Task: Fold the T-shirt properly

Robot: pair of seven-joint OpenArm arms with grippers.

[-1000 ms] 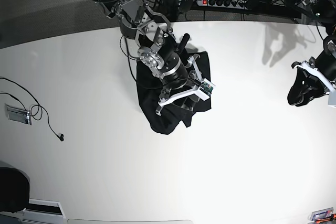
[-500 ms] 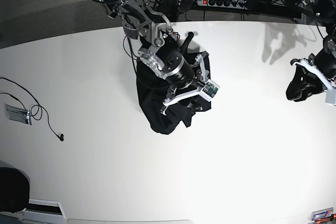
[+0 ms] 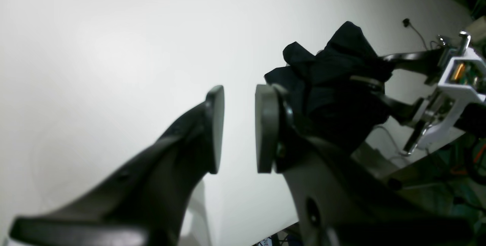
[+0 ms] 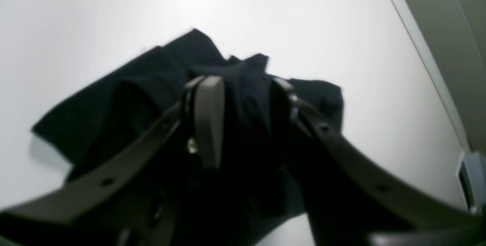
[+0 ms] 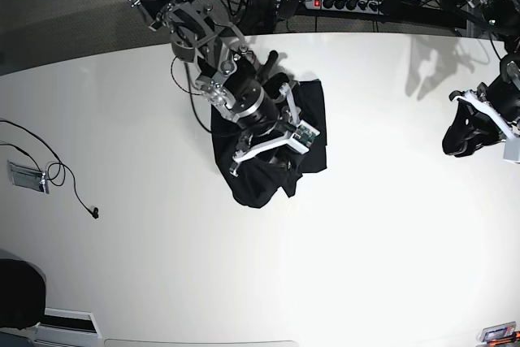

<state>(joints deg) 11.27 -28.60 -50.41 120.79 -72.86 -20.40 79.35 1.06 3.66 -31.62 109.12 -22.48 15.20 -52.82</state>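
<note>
One T-shirt [image 5: 264, 176], two grippers — left gripper [image 3: 238, 128], right gripper [image 4: 245, 119] — one table [image 5: 325, 266], one thin cable [image 5: 61, 176].

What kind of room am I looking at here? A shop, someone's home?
Most likely a robotics lab or test bench, not a home. Two robot arms work over a bare white table, one hovering over a crumpled black T-shirt, and a power strip with tangled cables sits behind the table.
</note>
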